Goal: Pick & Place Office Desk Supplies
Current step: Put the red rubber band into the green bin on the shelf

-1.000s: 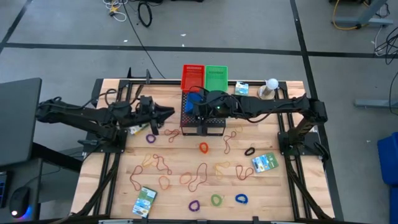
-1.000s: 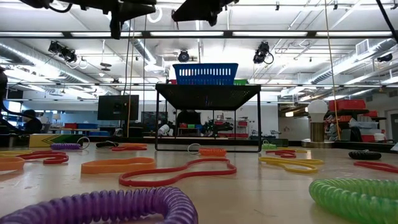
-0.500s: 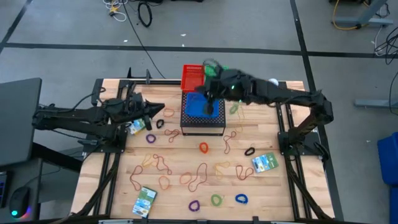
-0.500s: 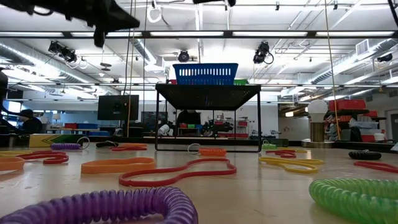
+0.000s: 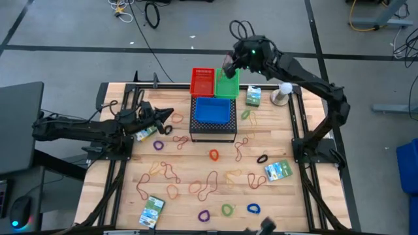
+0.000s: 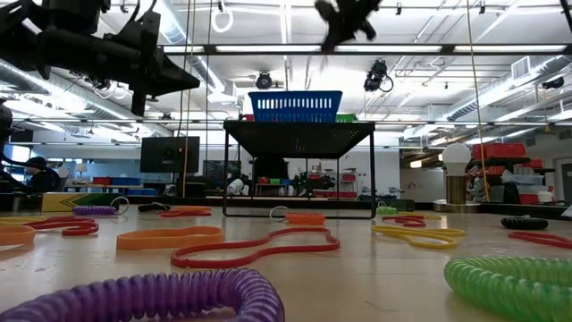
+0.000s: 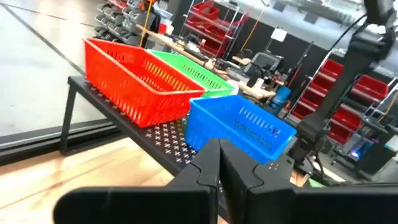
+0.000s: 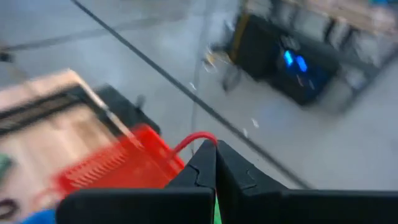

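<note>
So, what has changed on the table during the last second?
The right pincer, shut on a red rubber band, swung from over the blue basket to the far edge, above the green basket. The left pincer, shut, drew back slightly leftward. The loose bands on the table stayed put.

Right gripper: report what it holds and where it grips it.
The right gripper, raised above the green basket, is shut on a thin red rubber band, pinching one end; the loop arcs out from the fingertips.
</note>
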{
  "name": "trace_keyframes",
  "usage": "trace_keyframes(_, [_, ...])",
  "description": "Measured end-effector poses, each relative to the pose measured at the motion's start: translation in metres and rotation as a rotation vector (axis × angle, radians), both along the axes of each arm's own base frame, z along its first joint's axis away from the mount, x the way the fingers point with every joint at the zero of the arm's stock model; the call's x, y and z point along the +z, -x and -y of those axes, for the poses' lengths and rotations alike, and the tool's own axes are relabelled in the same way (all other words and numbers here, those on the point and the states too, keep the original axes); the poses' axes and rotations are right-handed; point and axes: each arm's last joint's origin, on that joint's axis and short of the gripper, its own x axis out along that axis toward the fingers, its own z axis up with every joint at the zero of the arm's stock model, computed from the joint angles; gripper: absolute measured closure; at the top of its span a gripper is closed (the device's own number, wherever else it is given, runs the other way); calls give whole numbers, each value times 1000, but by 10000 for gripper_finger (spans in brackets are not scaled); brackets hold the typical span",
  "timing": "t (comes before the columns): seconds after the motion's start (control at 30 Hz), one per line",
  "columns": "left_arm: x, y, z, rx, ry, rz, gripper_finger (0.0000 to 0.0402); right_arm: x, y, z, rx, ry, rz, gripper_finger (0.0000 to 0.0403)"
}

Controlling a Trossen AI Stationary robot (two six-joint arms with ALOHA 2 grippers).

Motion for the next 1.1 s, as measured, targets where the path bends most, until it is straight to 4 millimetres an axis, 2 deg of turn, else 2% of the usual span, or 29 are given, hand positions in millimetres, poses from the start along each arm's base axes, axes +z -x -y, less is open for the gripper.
trace_keyframes(0.17, [-1, 0, 0, 6, -8, -13, 393, -48, 9, 26, -81, -167, -11, 403])
trace_keyframes(0.33, [-1, 0, 0, 8, -7, -18, 393, -89, 9, 30, -92, -270, -20, 403])
trace_keyframes(0.43, [-3, -1, 0, 8, -5, -36, 393, -101, 9, 29, -100, -308, -14, 403])
trace_keyframes(0.6, [-6, -3, -1, 8, -1, -52, 393, -101, 8, 26, -95, -327, 2, 400])
trace_keyframes(0.83, [-8, -5, -1, 8, 10, -66, 393, -80, 7, 15, -89, -340, 13, 398])
trace_keyframes(1.1, [-8, -5, -1, 23, 16, -62, 393, -62, 9, 8, -204, -343, 31, 397])
